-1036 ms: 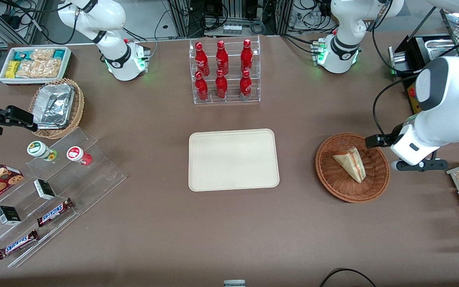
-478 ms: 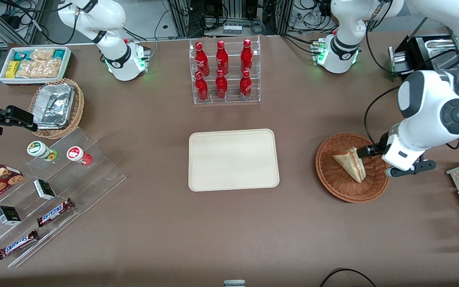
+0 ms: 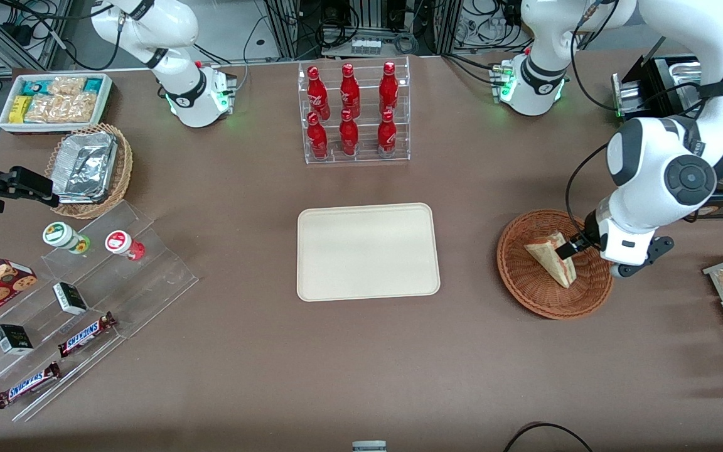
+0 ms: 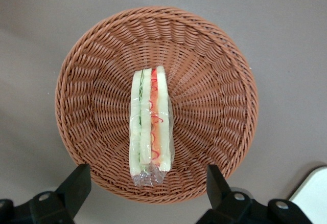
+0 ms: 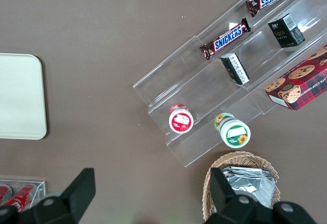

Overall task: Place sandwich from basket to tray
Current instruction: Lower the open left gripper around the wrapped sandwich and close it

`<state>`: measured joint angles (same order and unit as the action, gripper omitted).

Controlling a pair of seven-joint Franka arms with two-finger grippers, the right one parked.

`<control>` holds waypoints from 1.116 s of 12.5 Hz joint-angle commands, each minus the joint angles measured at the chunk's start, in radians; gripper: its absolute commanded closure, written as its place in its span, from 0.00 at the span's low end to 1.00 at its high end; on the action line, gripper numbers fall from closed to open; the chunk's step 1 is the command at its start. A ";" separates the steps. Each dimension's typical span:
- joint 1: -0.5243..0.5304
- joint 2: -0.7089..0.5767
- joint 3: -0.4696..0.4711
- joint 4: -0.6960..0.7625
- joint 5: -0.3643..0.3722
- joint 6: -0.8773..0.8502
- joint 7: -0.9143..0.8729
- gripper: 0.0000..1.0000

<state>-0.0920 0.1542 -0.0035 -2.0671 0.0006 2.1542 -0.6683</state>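
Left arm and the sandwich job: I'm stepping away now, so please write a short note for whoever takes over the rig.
Gripper: open, empty, poised above the sandwich, fingers spread either side of it.
Sandwich: on its edge in the basket, wrapped in clear film, not gripped.
Tray: on the table beside the basket, toward the parked arm's end, nothing on it.
Done: approach only.
Left: descend, grip, lift, carry to tray, release.

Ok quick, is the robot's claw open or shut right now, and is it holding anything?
Gripper: open, holding nothing, hovering above the sandwich in the basket.
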 commanded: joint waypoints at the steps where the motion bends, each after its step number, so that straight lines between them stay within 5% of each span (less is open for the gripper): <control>1: -0.003 -0.044 -0.001 -0.099 -0.010 0.097 -0.074 0.00; 14: 0.000 0.025 -0.001 -0.222 -0.010 0.358 -0.079 0.00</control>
<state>-0.0914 0.1676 -0.0034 -2.2758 0.0005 2.4689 -0.7326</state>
